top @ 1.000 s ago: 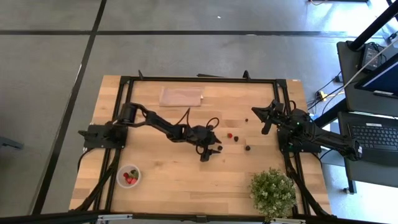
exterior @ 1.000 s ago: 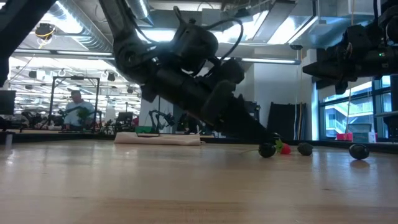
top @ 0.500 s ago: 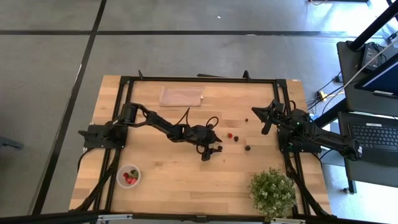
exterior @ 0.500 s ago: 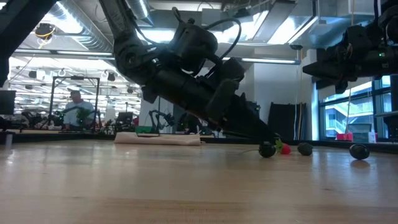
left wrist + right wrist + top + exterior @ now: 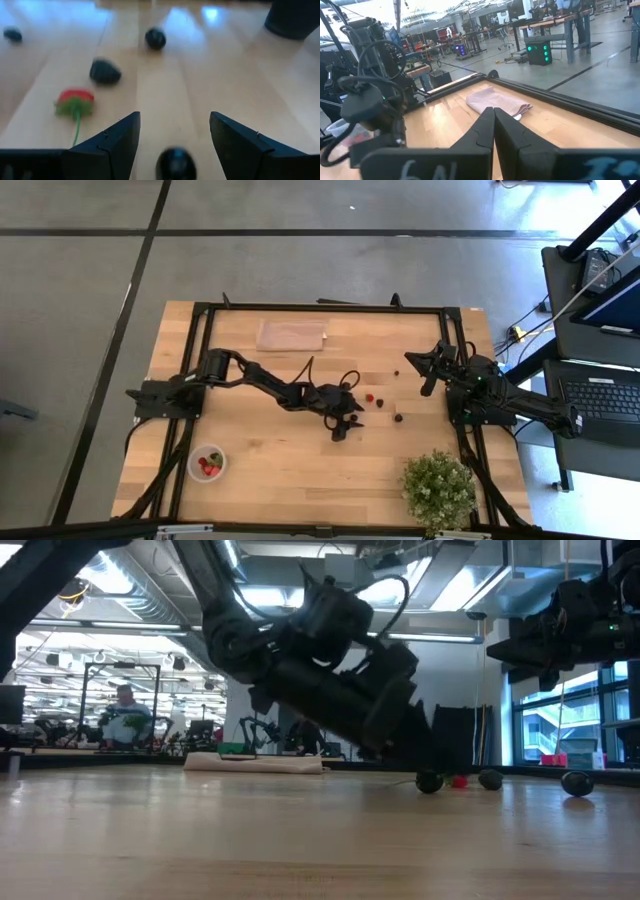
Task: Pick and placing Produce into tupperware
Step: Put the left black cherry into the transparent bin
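Note:
My left gripper [image 5: 346, 423] is open, low over the middle of the table. A dark berry [image 5: 175, 163] lies on the wood between its fingers; I see no touch. Beyond it lie a red strawberry [image 5: 74, 100] with a green top, and further dark berries [image 5: 105, 72] [image 5: 155, 38]. In the high view the strawberry [image 5: 369, 397] and dark berries [image 5: 398, 418] lie just right of the gripper. The round clear tupperware [image 5: 207, 463] stands at the near left with several fruits inside. My right gripper [image 5: 428, 368] is shut and waits above the right side.
A bushy green potted plant [image 5: 438, 488] stands at the near right corner. A flat pinkish-tan cloth [image 5: 292, 335] lies at the far edge. A black frame [image 5: 320, 308] runs round the table. Bare wood lies between the tupperware and the berries.
My left gripper has moved a little toward the table's right edge, closer to the berries, staying low over the wood. The berries have stayed where they were.

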Controlling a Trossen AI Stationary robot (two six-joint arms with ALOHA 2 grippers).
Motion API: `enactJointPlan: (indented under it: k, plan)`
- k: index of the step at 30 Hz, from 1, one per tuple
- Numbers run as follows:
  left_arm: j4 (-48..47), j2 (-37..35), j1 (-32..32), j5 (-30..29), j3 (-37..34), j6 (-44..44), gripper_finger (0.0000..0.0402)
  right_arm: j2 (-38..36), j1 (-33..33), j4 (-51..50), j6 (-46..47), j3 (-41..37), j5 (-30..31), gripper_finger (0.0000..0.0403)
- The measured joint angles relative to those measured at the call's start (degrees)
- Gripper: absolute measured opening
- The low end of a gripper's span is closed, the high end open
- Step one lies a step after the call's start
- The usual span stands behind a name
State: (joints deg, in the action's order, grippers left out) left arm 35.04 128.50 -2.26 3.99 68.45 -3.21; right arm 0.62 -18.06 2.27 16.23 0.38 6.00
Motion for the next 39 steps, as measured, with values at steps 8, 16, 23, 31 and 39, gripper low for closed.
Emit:
enactJointPlan:
  k: [8,16,23,31,39]
  plan:
    - [-0.1,1.2,0.3,-0.1,-0.8,-2.0,0.0231,0.0,0.0,0.0,-0.3,0.0,0.0,0.0013]
    - [1.4,2.1,0.3,-0.2,-0.7,-3.4,0.0231,0.0,0.0,0.0,-0.3,0.0,0.0,0.0013]
    - [1.0,2.2,0.4,-0.5,-0.7,-2.8,0.0193,0.0,0.0,-0.1,-0.3,0.0,0.0,0.0013]
    - [0.5,2.2,0.5,-1.0,-0.7,-2.8,0.0111,0.0,0.0,-0.1,-0.3,0.0,0.0,0.0013]
    - [0.4,2.2,0.5,-1.0,-0.8,-2.8,0.0092,0.0,0.0,-0.1,-0.3,0.0,0.0,0.0013]
